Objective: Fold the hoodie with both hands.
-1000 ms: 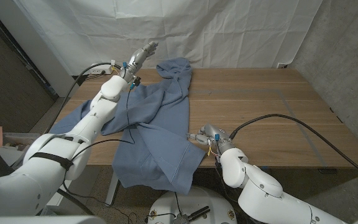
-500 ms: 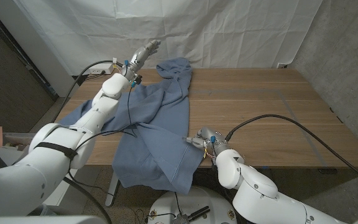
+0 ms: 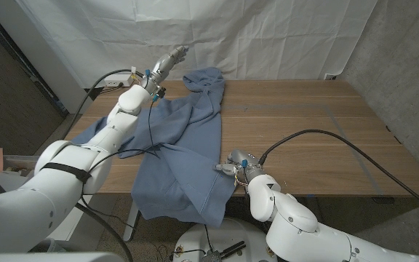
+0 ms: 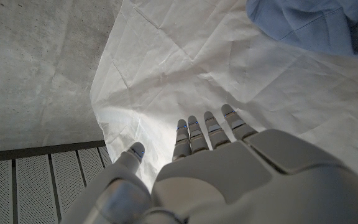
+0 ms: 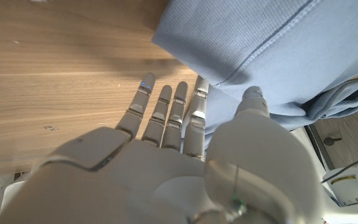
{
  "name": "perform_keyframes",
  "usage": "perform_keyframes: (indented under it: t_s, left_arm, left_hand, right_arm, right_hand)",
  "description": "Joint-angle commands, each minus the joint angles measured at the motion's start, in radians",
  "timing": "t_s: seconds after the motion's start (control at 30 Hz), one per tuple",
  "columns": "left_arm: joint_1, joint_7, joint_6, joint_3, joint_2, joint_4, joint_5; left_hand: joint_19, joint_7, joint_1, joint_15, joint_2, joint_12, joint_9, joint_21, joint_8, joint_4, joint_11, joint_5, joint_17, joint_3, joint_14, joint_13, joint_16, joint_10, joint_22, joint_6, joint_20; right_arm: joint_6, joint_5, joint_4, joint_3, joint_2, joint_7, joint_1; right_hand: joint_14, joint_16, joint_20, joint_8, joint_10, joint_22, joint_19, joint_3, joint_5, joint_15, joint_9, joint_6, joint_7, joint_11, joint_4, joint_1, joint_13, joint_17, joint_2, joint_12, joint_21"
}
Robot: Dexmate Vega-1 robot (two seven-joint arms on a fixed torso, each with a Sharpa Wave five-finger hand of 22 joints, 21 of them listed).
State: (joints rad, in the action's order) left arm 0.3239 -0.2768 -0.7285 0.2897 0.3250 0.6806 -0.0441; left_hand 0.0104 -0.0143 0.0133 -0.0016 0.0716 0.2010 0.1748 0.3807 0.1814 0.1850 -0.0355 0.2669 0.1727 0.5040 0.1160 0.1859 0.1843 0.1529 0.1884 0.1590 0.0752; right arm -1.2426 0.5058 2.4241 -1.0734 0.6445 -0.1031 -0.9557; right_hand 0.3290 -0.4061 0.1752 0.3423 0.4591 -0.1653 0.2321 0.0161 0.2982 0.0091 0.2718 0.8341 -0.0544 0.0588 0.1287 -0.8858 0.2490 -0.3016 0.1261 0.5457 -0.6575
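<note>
Lengthwise, the blue hoodie (image 3: 184, 149) runs from its hood at the table's (image 3: 304, 116) far edge to its hem overhanging the near edge, left hand (image 3: 167, 61) raised with fingers straight, right hand (image 3: 233, 161) open-fingered at its hem.

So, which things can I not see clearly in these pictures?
- Head view: the right hand is small and partly hidden by its wrist; contact with the hoodie is unclear.
- Head view: the hoodie's lower hem hangs past the table edge.
- Left wrist view: the left hand blocks what lies beneath it.

White creased sheet (image 3: 217, 33) backs the wooden table (image 3: 326, 131) — grey, perhaps concrete, wall (image 3: 406, 51) right.
</note>
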Motion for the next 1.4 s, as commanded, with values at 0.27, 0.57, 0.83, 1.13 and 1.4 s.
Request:
perform_keyframes:
  t_s: [0.27,0.57,0.83,1.13,1.4]
  left_arm:
    - [0.054,-0.009,0.027,-0.01,0.025,0.108,-0.014]
    - [0.067,-0.008,0.027,-0.014,0.029,0.132,-0.024]
    - [0.071,-0.007,0.033,-0.016,0.034,0.137,-0.029]
    - [0.025,-0.015,-0.008,-0.014,0.015,0.042,-0.032]
    - [-0.048,-0.029,-0.072,-0.009,-0.014,-0.103,-0.029]
  left_hand:
    - [0.002,-0.007,0.001,-0.004,0.099,-0.002,0.004,-0.002,0.003,-0.001,0.0,0.002,0.001,0.007,0.0,0.001,-0.002,-0.006,0.006,-0.002,0.004]
    - [0.002,-0.008,0.001,-0.004,0.098,-0.001,0.004,-0.003,0.003,-0.001,-0.005,0.001,0.001,0.008,0.0,0.001,-0.002,-0.004,0.006,-0.002,0.002]
    - [0.002,-0.008,0.001,-0.004,0.098,-0.002,0.004,-0.004,0.002,-0.001,-0.002,0.001,0.001,0.009,-0.001,0.001,-0.002,-0.007,0.006,-0.004,0.002]
    - [0.002,-0.01,0.001,-0.005,0.098,-0.002,0.003,-0.005,0.002,-0.002,-0.002,0.001,0.001,0.01,-0.001,0.001,-0.002,-0.009,0.006,-0.006,-0.002]
    - [0.002,-0.011,0.001,-0.005,0.097,-0.002,0.003,-0.005,0.002,-0.002,-0.002,0.001,0.001,0.011,-0.002,0.001,-0.002,-0.008,0.006,-0.006,-0.004]
  right_arm:
    - [0.4,-0.308,-0.006,0.343,-0.018,-0.098,-0.268]
    - [0.647,-0.476,-0.105,0.475,-0.077,-0.059,-0.32]
    - [0.729,-0.462,-0.18,0.453,-0.094,-0.036,-0.25]
    - [0.894,-0.435,-0.242,0.437,-0.104,-0.08,-0.207]
    - [0.906,-0.475,-0.263,0.432,-0.111,-0.039,-0.162]
  right_hand:
    - [0.14,0.012,-0.057,0.101,0.166,-0.006,0.093,-0.159,0.043,-0.087,-0.011,0.243,0.002,-0.061,0.038,-0.224,-0.015,-0.006,0.049,0.049,0.041]
    - [0.152,0.021,-0.07,0.114,0.196,-0.006,0.107,-0.194,0.043,-0.089,0.003,0.247,-0.026,-0.058,0.03,-0.249,-0.015,-0.012,0.052,0.058,0.048]
    - [0.163,0.025,-0.072,0.12,0.212,-0.006,0.113,-0.211,0.042,-0.091,0.012,0.245,-0.03,-0.053,0.024,-0.256,-0.01,-0.015,0.05,0.066,0.054]
    - [0.166,0.032,-0.078,0.127,0.217,-0.006,0.105,-0.225,0.039,-0.105,0.022,0.243,-0.032,-0.071,0.015,-0.255,-0.003,-0.021,0.048,0.072,0.065]
    - [0.169,0.039,-0.078,0.135,0.227,-0.006,0.096,-0.239,0.037,-0.114,0.032,0.242,-0.032,-0.083,0.011,-0.256,0.003,-0.026,0.045,0.081,0.076]
